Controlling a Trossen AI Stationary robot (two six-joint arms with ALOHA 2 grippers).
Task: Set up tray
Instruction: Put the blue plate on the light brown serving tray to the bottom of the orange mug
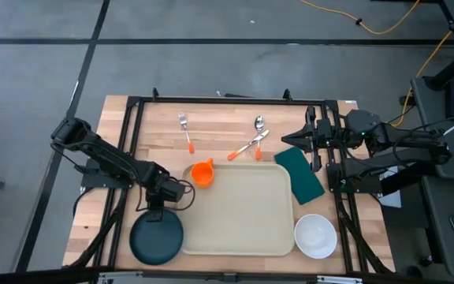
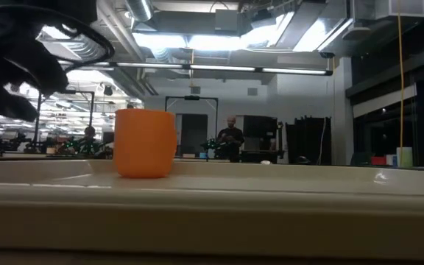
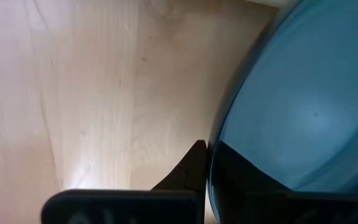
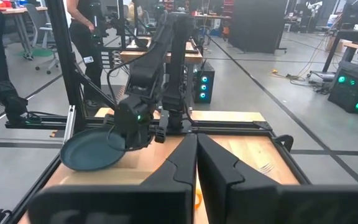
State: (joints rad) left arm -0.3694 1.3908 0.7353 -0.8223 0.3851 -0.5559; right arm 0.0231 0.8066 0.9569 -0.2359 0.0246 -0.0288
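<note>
**Tray lies on the wood while the left arm pinches the plate**

Tray (image 1: 239, 209) of smooth cream plastic, rectangular with rounded corners and a raised rim, lies flat at the middle of the pale, straight-grained wooden worktop (image 1: 211, 110), toward its near edge. An orange cup (image 1: 202, 173), a plain cylinder with a small handle, stands upright at the tray's far left corner; whether it sits on the rim or just beside it cannot be told.

At the tray's near left corner lies a round, glossy dark blue plate (image 1: 157, 237). The left gripper (image 1: 158, 210) is down at its far rim, and the left wrist view shows one of its dark fingers (image 3: 188, 171) pressed against the plate's curved edge, the pair clamped on the rim.

A dark green rectangular cloth (image 1: 299, 173) lies along the tray's right side, and a white round bowl (image 1: 316, 235) sits off the tray's near right corner. A fork (image 1: 185, 130) and spoon (image 1: 258, 134), each metal with an orange handle, lie beyond the tray.

The right gripper (image 1: 288, 141) waits above the cloth's far end, fingers (image 4: 222, 168) together, holding nothing.
</note>
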